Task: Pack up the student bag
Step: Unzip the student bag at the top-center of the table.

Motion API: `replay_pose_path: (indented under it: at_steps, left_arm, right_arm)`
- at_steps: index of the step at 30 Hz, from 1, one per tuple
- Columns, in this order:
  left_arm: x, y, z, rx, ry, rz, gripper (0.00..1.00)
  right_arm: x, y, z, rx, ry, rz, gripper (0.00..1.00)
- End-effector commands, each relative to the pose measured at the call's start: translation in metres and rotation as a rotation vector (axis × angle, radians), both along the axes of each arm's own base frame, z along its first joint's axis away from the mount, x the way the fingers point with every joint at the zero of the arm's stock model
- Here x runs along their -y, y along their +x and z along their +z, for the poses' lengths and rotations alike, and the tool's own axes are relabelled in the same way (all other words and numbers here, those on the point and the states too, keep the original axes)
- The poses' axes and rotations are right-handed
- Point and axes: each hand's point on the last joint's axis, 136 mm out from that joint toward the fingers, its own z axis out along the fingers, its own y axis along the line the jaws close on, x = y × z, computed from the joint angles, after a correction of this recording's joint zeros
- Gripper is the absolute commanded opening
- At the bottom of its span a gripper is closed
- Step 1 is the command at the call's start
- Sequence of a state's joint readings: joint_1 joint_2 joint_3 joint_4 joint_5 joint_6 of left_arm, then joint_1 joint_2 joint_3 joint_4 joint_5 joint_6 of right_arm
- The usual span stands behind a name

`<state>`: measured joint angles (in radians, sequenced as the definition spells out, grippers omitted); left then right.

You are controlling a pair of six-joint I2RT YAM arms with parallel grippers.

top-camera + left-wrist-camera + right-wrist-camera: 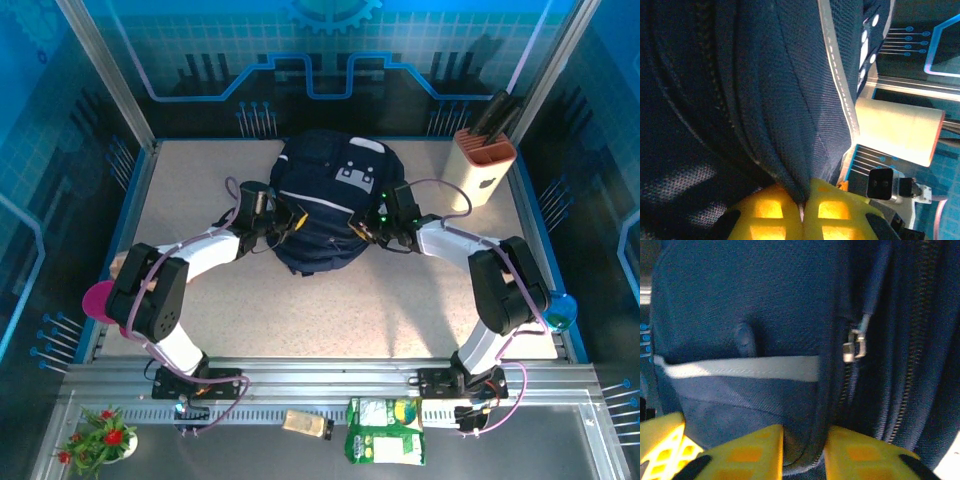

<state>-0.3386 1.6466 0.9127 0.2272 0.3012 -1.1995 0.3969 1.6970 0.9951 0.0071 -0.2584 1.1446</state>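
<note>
The student bag (325, 205) lies between the arms, towards the tabletop's (200, 300) far edge. The left gripper (802, 210) is pinched on its fabric. The right gripper (804, 452) is clamped on its zipper-side seam.

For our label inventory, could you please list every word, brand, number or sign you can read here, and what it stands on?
No text can be read in these pictures.
student bag: its grey-white patch carries dark marks, too small to read.
green packet: the print is too blurred to read.
beige holder: one dark mark, illegible.
</note>
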Motion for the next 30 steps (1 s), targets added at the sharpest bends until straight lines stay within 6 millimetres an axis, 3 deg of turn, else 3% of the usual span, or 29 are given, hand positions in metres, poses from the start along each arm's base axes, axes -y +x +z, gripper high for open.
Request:
replay_pose_path:
  at_steps: [1,6,11,16,22,30]
  left_arm:
    - [0.010,-0.024,0.013,0.068,0.090,-0.122,0.07]
    - [-0.001,-0.046,0.011,0.094,0.329,-0.161,0.35]
    - [0.005,-0.069,0.010,0.112,0.536,-0.217,0.46]
    - [0.034,-0.087,-0.002,0.111,0.661,-0.303,0.46]
    - [0.064,-0.081,-0.008,0.129,0.743,-0.357,0.40]
    - [0.072,-0.068,-0.021,0.099,0.805,-0.382,0.36]
  right_arm:
    - [-0.005,0.024,0.026,0.083,0.043,-0.005,0.14]
    - [-0.005,0.027,0.045,0.149,0.051,0.005,0.01]
    - [-0.006,0.029,0.059,0.188,0.067,0.016,0.00]
    - [-0.009,0.030,0.065,0.203,0.086,0.026,0.00]
    - [-0.010,0.029,0.067,0.206,0.096,0.036,0.00]
    - [-0.009,0.028,0.068,0.208,0.100,0.033,0.00]
